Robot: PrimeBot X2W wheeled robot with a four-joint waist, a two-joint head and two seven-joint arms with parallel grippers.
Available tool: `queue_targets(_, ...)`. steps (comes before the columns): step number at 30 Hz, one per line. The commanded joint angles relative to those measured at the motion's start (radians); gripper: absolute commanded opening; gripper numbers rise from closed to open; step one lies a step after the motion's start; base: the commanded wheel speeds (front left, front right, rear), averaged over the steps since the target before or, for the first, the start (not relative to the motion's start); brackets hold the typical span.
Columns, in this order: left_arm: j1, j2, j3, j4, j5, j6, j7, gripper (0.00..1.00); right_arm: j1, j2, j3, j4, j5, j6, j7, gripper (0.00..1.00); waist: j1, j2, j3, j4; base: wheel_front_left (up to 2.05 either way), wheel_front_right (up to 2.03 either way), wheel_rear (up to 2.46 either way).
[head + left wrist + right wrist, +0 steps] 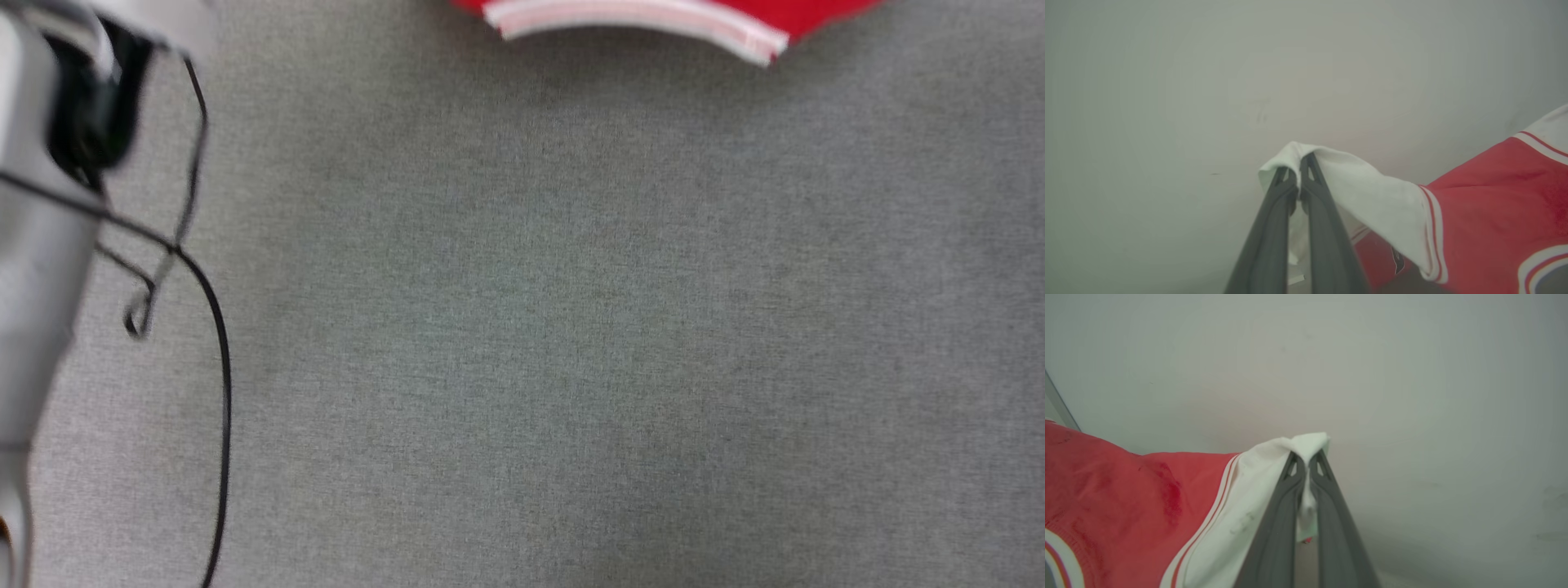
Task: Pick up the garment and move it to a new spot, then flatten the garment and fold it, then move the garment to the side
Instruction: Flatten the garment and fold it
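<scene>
The garment is a red jersey with white sleeves and striped trim. In the left wrist view my left gripper [1298,161] is shut on the tip of one white sleeve, and the red body of the garment [1494,212] hangs off to the right. In the right wrist view my right gripper [1306,457] is shut on the other white sleeve, with the garment [1126,498] stretching away to the left. The head view catches just a red edge of the garment [637,16] with its striped trim at the top, above the grey table [571,327].
A pale forearm [41,269] with a dark joint and thin black cables [220,367] runs down the left edge of the head view. Behind both wrist views is a plain pale wall [1249,81].
</scene>
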Motion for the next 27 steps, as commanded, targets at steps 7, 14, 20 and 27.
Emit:
queue_targets(7,0.366,0.014,0.052,-0.162,-0.005,0.086,-0.006,0.00,0.300,-0.029,0.006,-0.078,0.056,-0.001,-0.045,0.00,0.0001,0.0000,-0.116,-0.011,0.00,0.00,0.00)
queue_targets(14,0.696,0.049,0.081,-0.292,-0.040,0.170,-0.006,0.00,0.613,-0.022,-0.009,-0.149,0.064,-0.001,-0.052,0.00,0.0001,0.0000,-0.216,-0.028,0.00,0.00,0.00)
queue_targets(20,0.963,0.083,0.091,-0.369,-0.102,0.226,0.003,0.00,0.895,0.012,-0.072,-0.203,0.055,-0.001,-0.026,0.00,0.0001,0.0000,-0.307,-0.035,0.00,0.00,0.00)
queue_targets(27,1.150,0.097,0.093,-0.405,-0.158,0.276,0.017,0.00,1.124,0.040,-0.161,-0.261,0.034,-0.001,0.033,0.00,0.0001,0.0000,-0.392,-0.036,0.00,0.00,0.00)
